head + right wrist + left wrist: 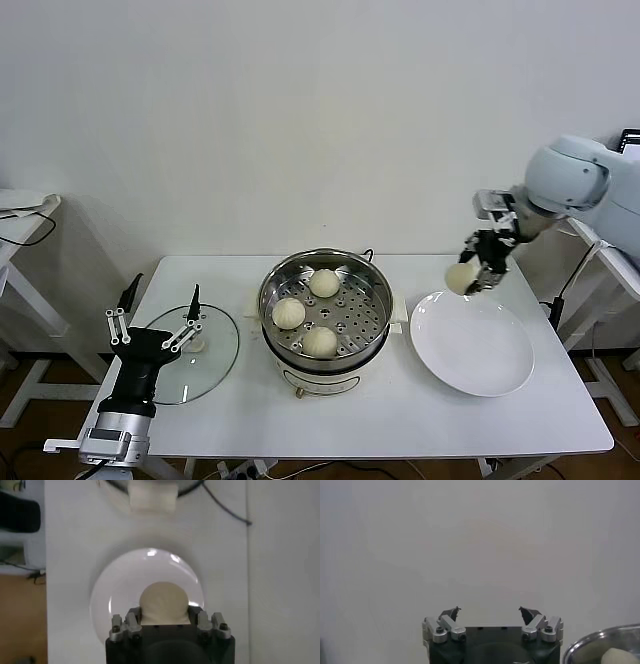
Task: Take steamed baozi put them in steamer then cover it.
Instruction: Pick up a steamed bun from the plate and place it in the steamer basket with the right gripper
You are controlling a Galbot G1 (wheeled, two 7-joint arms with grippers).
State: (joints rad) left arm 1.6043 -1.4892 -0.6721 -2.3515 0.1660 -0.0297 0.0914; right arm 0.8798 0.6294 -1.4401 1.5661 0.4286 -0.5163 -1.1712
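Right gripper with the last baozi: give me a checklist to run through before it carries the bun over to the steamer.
1. Right gripper shut on the fourth baozi, lifted above the white plate: ok.
2. Plate has no buns left: ok.
3. Steamer uncovered: ok.
4. Free spot on the tray beside the three buns: ok, right side open.
5. Glass lid clear of the steamer, on the table: ok.
6. Left gripper open, near the lid, out of the path: ok.
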